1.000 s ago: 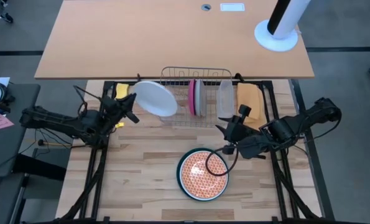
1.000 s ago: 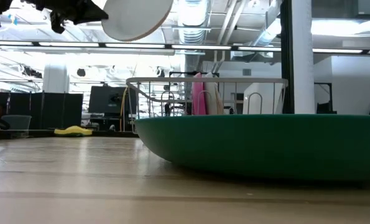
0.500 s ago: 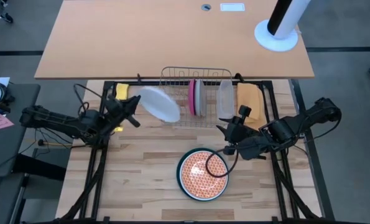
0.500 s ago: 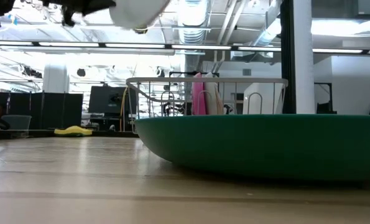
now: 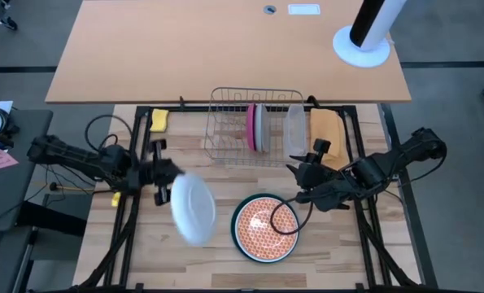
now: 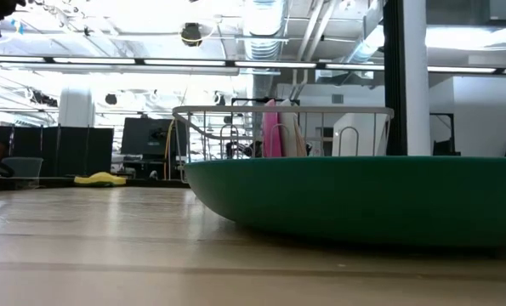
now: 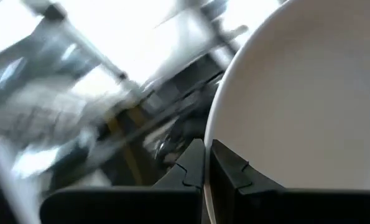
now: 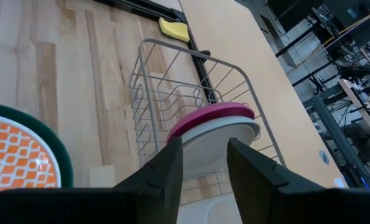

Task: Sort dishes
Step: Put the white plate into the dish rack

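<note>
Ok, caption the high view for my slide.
Left gripper carries white plate beside stacked orange-patterned plate; right gripper waits.

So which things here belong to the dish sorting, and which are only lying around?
Part of the job:
- white plate, held by the left claw
- orange-patterned plate on the dark green plate
- pink plate and pale grey plate in the wire rack

Lying about:
- yellow sponge
- clear plastic tub
- orange cloth

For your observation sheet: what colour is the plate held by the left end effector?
White plate, clearest in the high view, gripped by the left end effector.
</note>
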